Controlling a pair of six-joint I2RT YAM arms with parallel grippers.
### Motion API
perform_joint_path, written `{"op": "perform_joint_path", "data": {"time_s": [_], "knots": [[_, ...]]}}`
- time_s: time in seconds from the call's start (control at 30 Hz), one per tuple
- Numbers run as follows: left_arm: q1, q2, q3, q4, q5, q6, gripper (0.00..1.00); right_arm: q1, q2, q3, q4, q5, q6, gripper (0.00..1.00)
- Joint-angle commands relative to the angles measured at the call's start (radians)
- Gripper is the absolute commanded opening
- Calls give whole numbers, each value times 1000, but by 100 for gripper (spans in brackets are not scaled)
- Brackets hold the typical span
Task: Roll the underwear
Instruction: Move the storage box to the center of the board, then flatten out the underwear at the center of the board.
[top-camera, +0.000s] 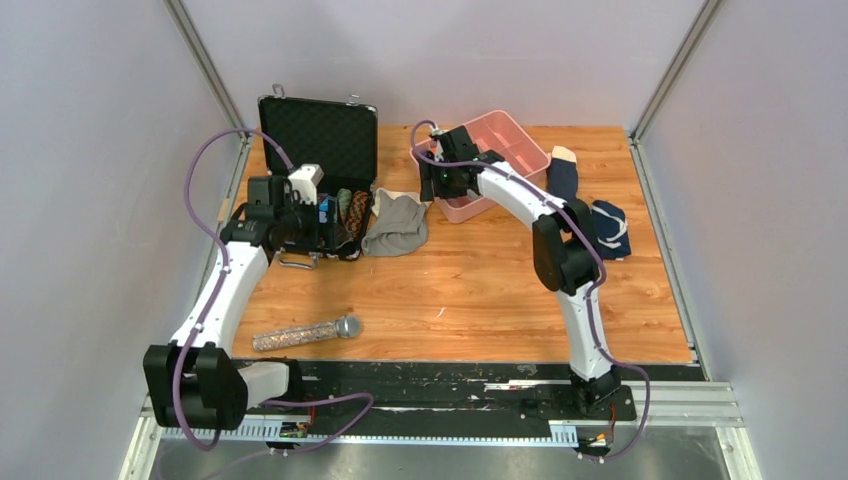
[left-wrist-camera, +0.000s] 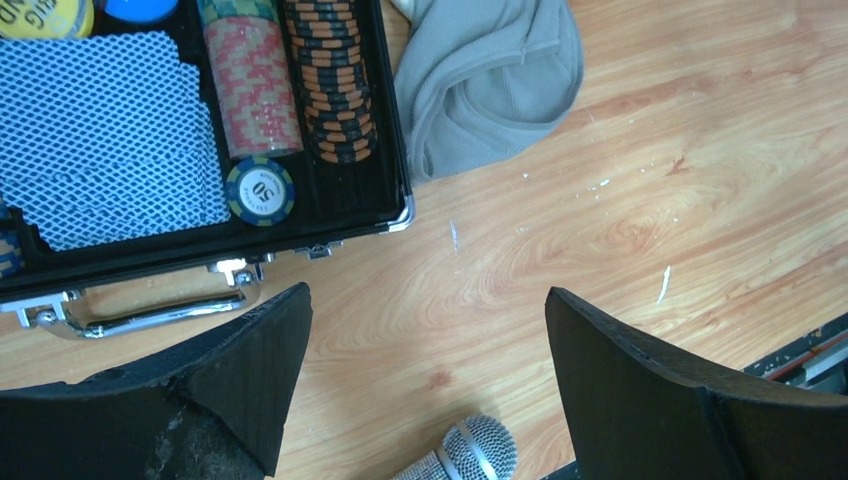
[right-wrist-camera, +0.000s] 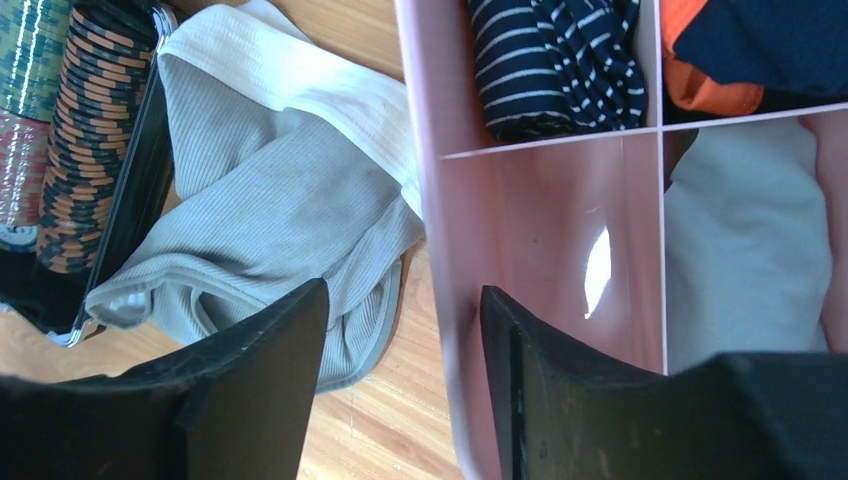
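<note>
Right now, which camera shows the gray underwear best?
The right wrist view: the underwear looks biggest, ribbing and cream band clear. The top view shows the underwear whole but small; the left wrist view cuts off its upper part.

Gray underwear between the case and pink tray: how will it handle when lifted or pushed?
The underwear lies crumpled in soft folds, so it probably droops when pinched. Thin ribbed knit, likely very light. Pushed, it would likely bunch up rather than slide whole.
</note>
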Motion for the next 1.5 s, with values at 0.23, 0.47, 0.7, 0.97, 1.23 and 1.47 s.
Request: {"op": "perform_joint_path", "data": {"time_s": [0.23,0.47,0.7,0.97,1.23,1.47], "knots": [[-260,412,447,61,-88,-27,80,-128,-281,-49,30,52,-182,63],[-432,758,664,103,-299,-38,75,-247,-651,-335,33,50,-295,65],[-513,965,815,114,-463,-45,64,-285,-919,-529,8,96,-300,65],[-526,1056,839,148,-582,-21,58,-316,-980,-602,-6,75,-280,66],[-527,1034,832,144,-630,15,26,-332,-950,-586,7,63,-284,66],[-526,824,752,181,-502,64,0,-331,-943,-628,25,6,-277,67]]}}
